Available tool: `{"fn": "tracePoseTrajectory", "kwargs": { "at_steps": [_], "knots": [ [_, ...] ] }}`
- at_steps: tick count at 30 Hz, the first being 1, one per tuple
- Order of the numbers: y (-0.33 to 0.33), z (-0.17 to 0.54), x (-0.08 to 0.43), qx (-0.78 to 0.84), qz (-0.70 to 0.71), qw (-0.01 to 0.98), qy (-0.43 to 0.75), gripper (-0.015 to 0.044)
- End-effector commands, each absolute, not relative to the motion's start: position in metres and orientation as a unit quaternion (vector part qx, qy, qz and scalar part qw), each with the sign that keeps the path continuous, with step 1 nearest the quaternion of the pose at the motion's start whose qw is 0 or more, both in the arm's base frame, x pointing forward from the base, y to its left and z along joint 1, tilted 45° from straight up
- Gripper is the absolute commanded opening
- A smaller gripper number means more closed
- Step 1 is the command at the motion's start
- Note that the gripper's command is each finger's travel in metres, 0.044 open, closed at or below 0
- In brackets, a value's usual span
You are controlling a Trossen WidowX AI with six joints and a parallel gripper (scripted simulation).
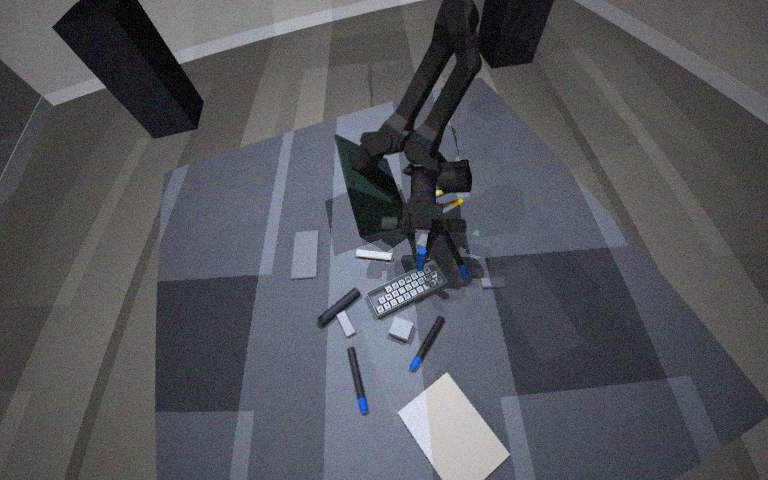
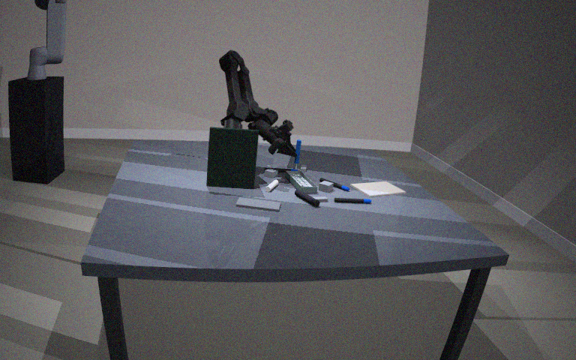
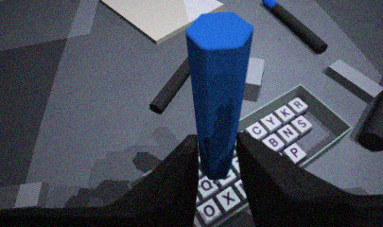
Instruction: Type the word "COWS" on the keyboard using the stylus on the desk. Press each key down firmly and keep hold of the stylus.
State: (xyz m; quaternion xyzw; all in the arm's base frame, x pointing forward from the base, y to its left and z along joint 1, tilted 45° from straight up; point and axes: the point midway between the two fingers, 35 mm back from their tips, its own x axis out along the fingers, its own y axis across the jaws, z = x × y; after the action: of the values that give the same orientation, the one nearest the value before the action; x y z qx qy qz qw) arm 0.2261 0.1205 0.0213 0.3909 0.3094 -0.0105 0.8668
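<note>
Cluttered desk (image 2: 184, 232): claw (image 3: 218, 161) clamps upright blue stylus (image 3: 218, 90) over keyboard (image 1: 407, 289), markers (image 1: 427, 343) nearby.

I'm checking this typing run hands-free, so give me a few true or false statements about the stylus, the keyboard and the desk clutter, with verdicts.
1. The end effector is shut on the blue stylus. True.
2. The stylus lies flat on the desk. False: it stands roughly upright between the fingers, above the keyboard.
3. A cream pad of paper lies on the desk apart from the keyboard. True.
4. The keyboard sits on top of the dark green box. False: it lies on the desk beside the box.
5. Three blue-tipped markers lie loose on the desk. True.
</note>
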Motion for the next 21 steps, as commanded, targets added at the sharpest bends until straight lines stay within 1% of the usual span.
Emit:
{"fn": "tracePoseTrajectory", "kwargs": {
  "at_steps": [1,21],
  "knots": [
    [0.122,0.025,0.221,0.393,-0.010,0.867,0.306,0.0000],
    [0.136,0.015,0.215,0.393,-0.009,0.867,0.306,0.0000]
  ]
}}
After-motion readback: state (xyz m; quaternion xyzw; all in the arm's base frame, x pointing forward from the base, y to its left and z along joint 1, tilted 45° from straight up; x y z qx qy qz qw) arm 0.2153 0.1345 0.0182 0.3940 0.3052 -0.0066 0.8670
